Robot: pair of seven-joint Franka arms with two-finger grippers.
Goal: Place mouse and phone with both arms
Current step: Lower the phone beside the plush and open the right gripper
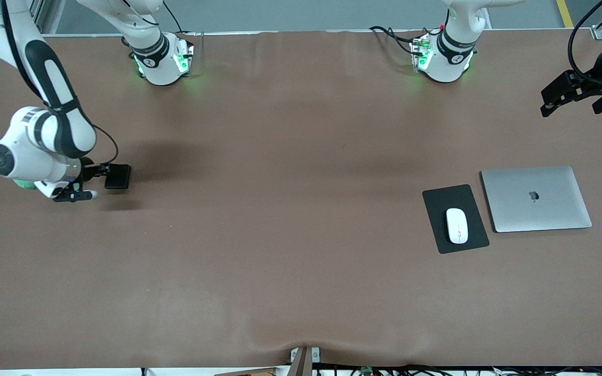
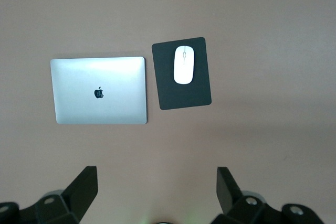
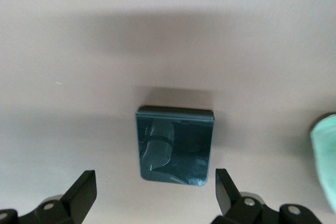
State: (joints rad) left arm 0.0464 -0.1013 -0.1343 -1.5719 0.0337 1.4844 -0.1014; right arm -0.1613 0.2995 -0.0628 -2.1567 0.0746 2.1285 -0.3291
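Observation:
The white mouse (image 1: 457, 225) lies on a black mouse pad (image 1: 439, 201) toward the left arm's end of the table; it also shows in the left wrist view (image 2: 184, 64). The black phone (image 1: 118, 176) lies flat on the table toward the right arm's end. My right gripper (image 1: 94, 181) is open and low beside the phone. In the right wrist view the phone (image 3: 176, 145) lies just ahead of the open gripper (image 3: 155, 179), untouched. My left gripper (image 1: 572, 102) is open and empty, high over the table's edge, with nothing near it (image 2: 157, 177).
A closed silver laptop (image 1: 536, 198) lies beside the mouse pad (image 2: 184, 95), toward the left arm's end; it also shows in the left wrist view (image 2: 100, 90). A green thing (image 3: 325, 156) shows at the edge of the right wrist view. Brown cloth covers the table (image 1: 280, 235).

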